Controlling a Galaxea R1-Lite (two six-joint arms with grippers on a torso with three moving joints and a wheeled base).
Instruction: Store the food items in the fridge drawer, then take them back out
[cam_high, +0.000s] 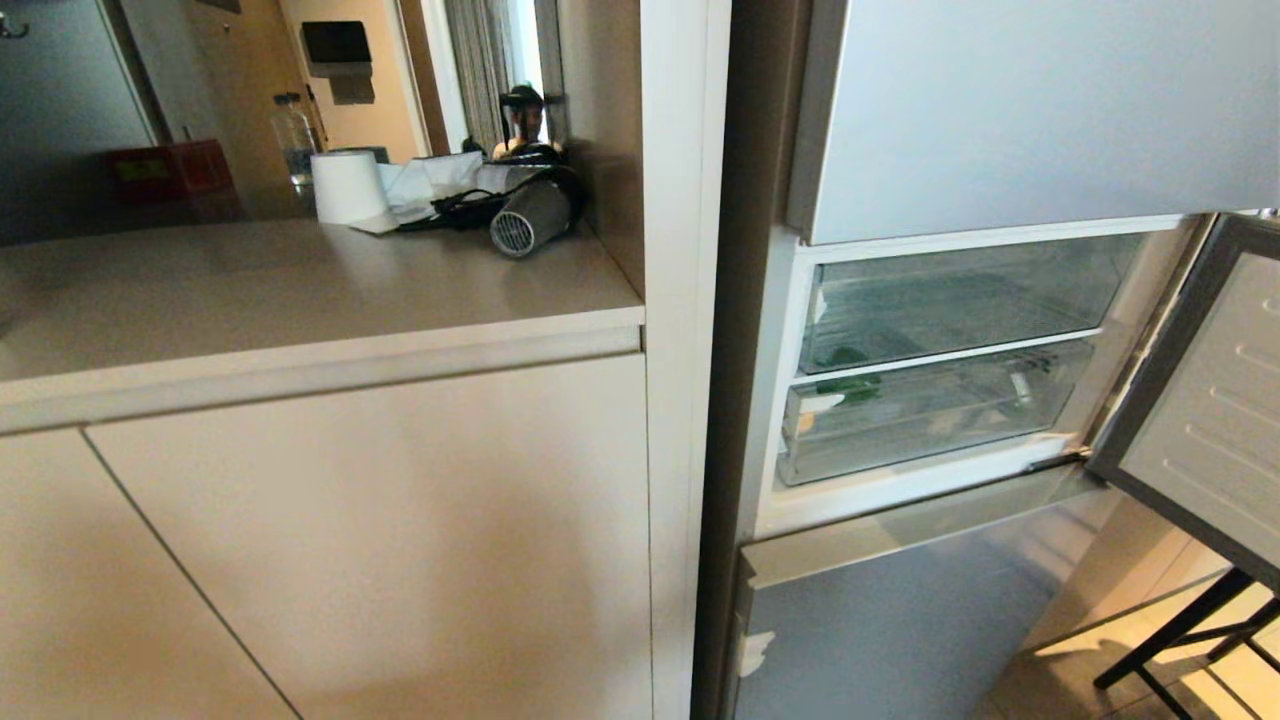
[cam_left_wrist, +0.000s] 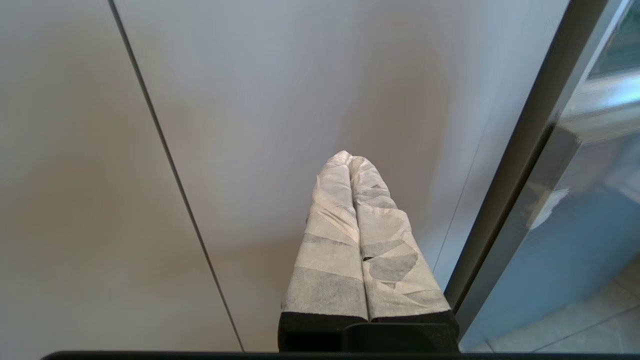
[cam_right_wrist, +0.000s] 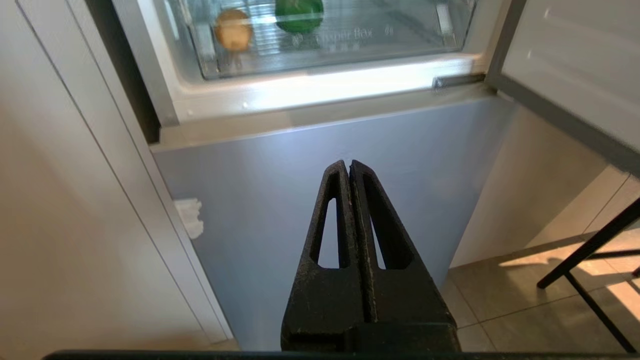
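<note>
Far left on my head camera: a beige tabletop (cam_high: 250, 290) carrying a red box (cam_high: 170, 168), a clear water bottle (cam_high: 293, 135), a white paper roll (cam_high: 347, 187), crumpled tissue (cam_high: 430, 180) and a grey hair dryer (cam_high: 530, 218). Below it: beige cabinet doors (cam_high: 380, 540), which my left hand (cam_left_wrist: 350, 159) faces, its taped fingers (cam_left_wrist: 330, 235) pressed together and holding nothing. Right of the cabinet: the silver-blue fridge (cam_high: 1000, 110), middle door (cam_high: 1200, 400) swung open. Inside, behind a clear front: the fridge drawer (cam_high: 930, 410), pushed in. Contents, seen from the right wrist: one tan potato (cam_right_wrist: 233, 29) toward the drawer's cabinet side, one green pepper (cam_right_wrist: 299, 13) beside it, the two apart. My right hand (cam_right_wrist: 348, 165) hangs before the lower fridge door (cam_right_wrist: 325, 150), black fingers (cam_right_wrist: 325, 280) closed flat together, empty. Far right: black table legs (cam_high: 1180, 630) on the tiled floor (cam_high: 1050, 690).
</note>
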